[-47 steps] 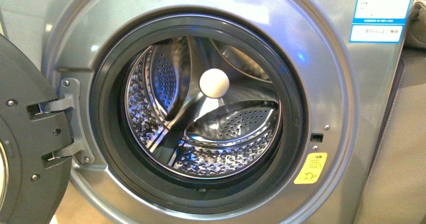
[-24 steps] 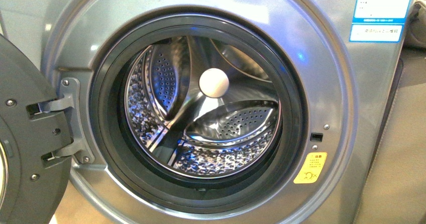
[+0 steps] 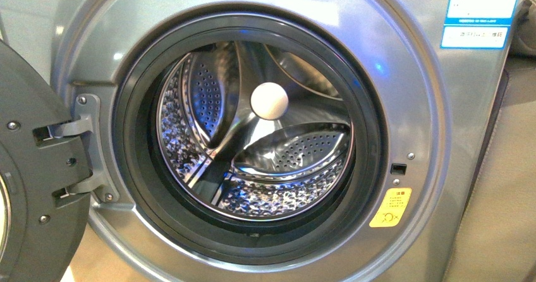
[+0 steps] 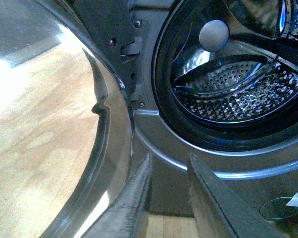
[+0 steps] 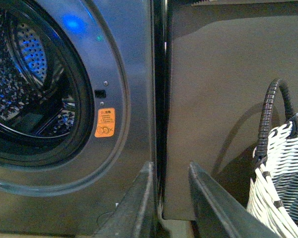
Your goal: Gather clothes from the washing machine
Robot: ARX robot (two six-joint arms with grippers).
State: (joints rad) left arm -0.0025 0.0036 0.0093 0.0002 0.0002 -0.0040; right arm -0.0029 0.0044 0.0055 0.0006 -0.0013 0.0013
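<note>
A: Labels, left to right?
B: Yellow sticker (image 3: 390,208) low on the right of the washing machine (image 3: 417,92) front, print too small to read. Blue-white label (image 3: 482,11) at the top right corner, text unreadable.
A: Machine?
B: Grey metallic front. Door (image 3: 31,187) swung open at the left on its hinge (image 3: 85,146). Dark rubber seal around a perforated steel drum (image 3: 253,130), pale round hub (image 3: 269,101) at the back.
A: Clothes?
B: No garment visible in any view; drum shows bare metal.
A: Grippers?
B: Left gripper (image 4: 169,198) fingers parted, nothing between them, low in front of the opening. Right gripper (image 5: 170,198) likewise parted and unloaded, near the machine's right edge.
A: Room?
B: Light wood floor (image 4: 35,139). Dark panel (image 5: 223,99) right of the machine, white woven basket (image 5: 283,183) with a dark handle beyond it.
</note>
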